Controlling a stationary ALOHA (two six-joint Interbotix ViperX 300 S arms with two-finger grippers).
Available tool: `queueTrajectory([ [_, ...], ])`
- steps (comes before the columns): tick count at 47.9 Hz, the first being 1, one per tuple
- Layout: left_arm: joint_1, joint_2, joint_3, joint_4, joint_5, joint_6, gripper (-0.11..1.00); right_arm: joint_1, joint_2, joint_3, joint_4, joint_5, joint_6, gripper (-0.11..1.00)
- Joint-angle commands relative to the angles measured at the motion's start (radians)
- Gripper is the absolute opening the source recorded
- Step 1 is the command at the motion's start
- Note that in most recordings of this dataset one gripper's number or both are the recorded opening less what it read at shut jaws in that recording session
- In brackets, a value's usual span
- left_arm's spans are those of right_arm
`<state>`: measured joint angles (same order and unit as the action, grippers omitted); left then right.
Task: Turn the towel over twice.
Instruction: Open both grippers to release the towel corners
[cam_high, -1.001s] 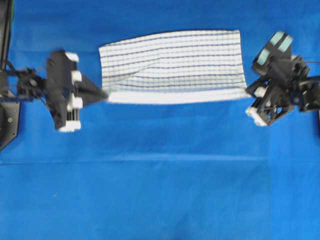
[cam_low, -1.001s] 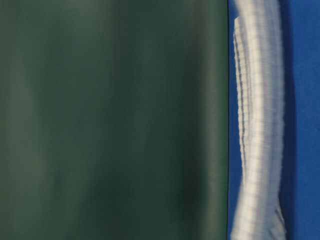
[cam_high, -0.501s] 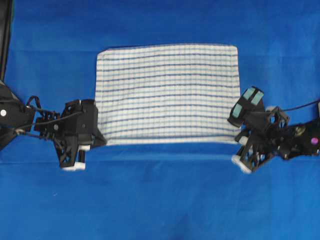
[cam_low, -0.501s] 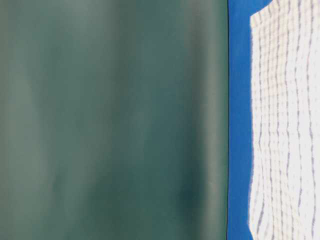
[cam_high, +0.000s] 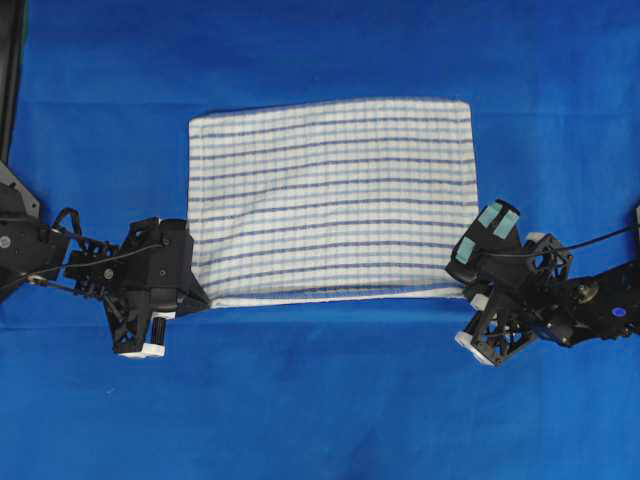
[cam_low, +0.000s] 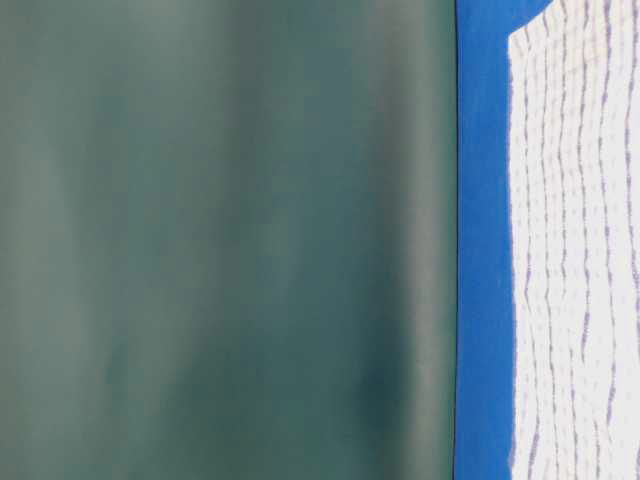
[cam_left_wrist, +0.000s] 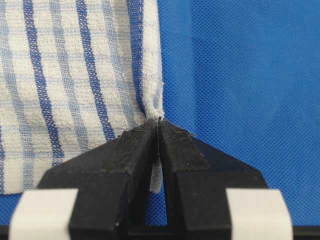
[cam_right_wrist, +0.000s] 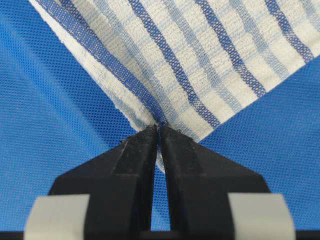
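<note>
The towel (cam_high: 335, 200), white with dark-blue and light-blue stripes, lies spread out nearly flat on the blue sheet in the overhead view. My left gripper (cam_high: 205, 300) is shut on its near left corner, and my right gripper (cam_high: 465, 290) is shut on its near right corner. In the left wrist view the towel (cam_left_wrist: 75, 75) runs away from the left gripper (cam_left_wrist: 159, 120), with a sliver of hem pinched between the black fingers (cam_left_wrist: 125, 150). The right wrist view shows the towel (cam_right_wrist: 200, 55) corner nipped in the right gripper (cam_right_wrist: 160, 126). At table level the towel (cam_low: 580, 250) lies along the sheet.
A plain blue sheet (cam_high: 320, 400) covers the whole table. A dark post (cam_high: 10, 70) stands at the far left edge. A dark green backdrop (cam_low: 220, 240) stands behind the table.
Both grippers have drawn the towel's held edge toward the near side, from a folded-over band one second ago to a flat, fully spread cloth now. Both stayed shut on the corners.
</note>
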<state>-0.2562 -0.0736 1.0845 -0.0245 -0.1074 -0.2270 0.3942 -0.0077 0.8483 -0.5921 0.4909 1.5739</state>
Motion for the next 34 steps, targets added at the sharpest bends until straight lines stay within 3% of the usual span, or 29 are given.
queueTrajectory([
  [1, 0.003, -0.009, -0.002, -0.002, 0.006, 0.002, 0.04, 0.014, -0.006, -0.014, -0.006, -0.012, 0.003, 0.07],
  [8, 0.006, -0.015, -0.006, 0.000, 0.032, 0.002, 0.05, 0.014, -0.014, -0.014, -0.008, -0.005, 0.002, 0.08],
  [10, 0.005, -0.021, -0.008, -0.002, 0.041, 0.000, 0.09, 0.014, -0.018, -0.015, -0.008, 0.002, 0.002, 0.16],
  [18, 0.006, -0.081, -0.021, -0.002, 0.086, 0.005, 0.53, 0.015, -0.061, -0.026, -0.043, 0.054, -0.008, 0.62],
  [20, 0.006, -0.103, -0.025, -0.002, 0.104, 0.009, 0.65, 0.017, -0.081, -0.029, -0.057, 0.066, -0.009, 0.66],
  [23, 0.006, -0.138, -0.031, -0.002, 0.138, 0.011, 0.81, 0.018, -0.115, -0.035, -0.080, 0.083, -0.009, 0.61],
  [34, 0.005, -0.311, -0.046, 0.000, 0.259, 0.014, 0.74, 0.021, -0.270, -0.037, -0.201, 0.130, -0.014, 0.59],
])
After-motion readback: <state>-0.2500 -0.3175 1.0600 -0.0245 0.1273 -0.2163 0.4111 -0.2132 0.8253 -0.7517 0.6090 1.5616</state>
